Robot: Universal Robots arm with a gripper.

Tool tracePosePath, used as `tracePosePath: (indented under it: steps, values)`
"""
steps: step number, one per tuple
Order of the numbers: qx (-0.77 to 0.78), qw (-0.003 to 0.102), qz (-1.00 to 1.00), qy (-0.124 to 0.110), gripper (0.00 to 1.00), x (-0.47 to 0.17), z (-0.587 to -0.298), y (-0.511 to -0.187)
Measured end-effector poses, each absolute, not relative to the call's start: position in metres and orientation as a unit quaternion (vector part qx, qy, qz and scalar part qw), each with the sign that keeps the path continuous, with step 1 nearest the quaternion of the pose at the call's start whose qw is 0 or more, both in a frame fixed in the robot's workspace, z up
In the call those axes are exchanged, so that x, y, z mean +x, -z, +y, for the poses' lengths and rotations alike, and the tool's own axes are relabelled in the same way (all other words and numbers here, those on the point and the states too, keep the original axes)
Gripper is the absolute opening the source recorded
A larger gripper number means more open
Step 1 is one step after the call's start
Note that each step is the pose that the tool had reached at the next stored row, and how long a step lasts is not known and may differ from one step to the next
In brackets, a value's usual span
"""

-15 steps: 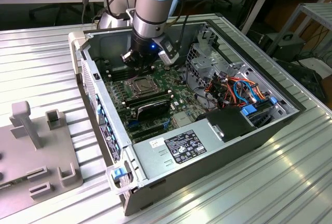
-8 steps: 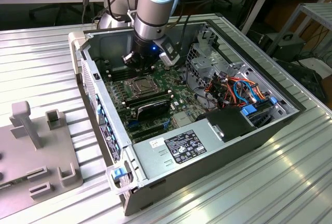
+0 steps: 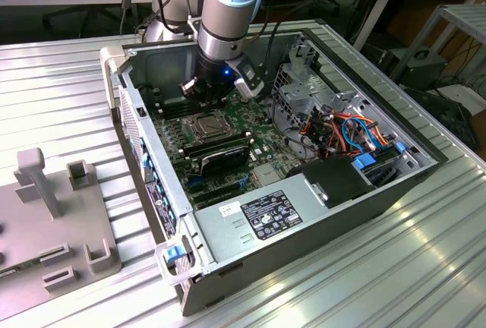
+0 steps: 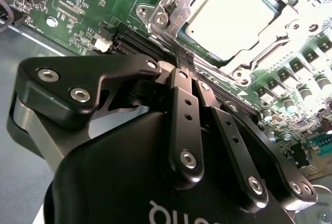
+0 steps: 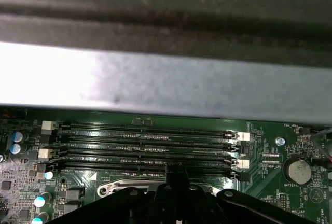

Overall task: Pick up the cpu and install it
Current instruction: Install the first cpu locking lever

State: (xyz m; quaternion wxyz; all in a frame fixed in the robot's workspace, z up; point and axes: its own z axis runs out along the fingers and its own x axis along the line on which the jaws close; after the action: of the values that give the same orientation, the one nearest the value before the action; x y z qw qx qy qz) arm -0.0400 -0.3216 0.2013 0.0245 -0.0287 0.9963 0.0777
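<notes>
Gripper (image 4: pixel 185 58) with fingers pressed together, empty, hovering just beside the socket frame (image 4: pixel 171 14). Chip (image 4: pixel 228 16) seated flat inside that frame on the green board (image 3: pixel 262 134), near the memory slots (image 5: pixel 150 149).

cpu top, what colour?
Silvery-grey metal; the cpu shows best in the second wrist view, seated in its socket.

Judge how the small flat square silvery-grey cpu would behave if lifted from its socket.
The small flat square silvery-grey cpu looks rigid, given its metal top. That smooth face is probably slippery. Its thin, flat shape sitting low inside the hinged metal socket frame likely leaves little edge to grasp.
</notes>
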Motion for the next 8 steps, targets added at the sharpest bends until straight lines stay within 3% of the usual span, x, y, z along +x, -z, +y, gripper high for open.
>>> tracePosePath:
  steps: [8]
  values:
    - [-0.029, 0.025, 0.996, -0.078, 0.11, -0.0399, -0.3215, -0.2012]
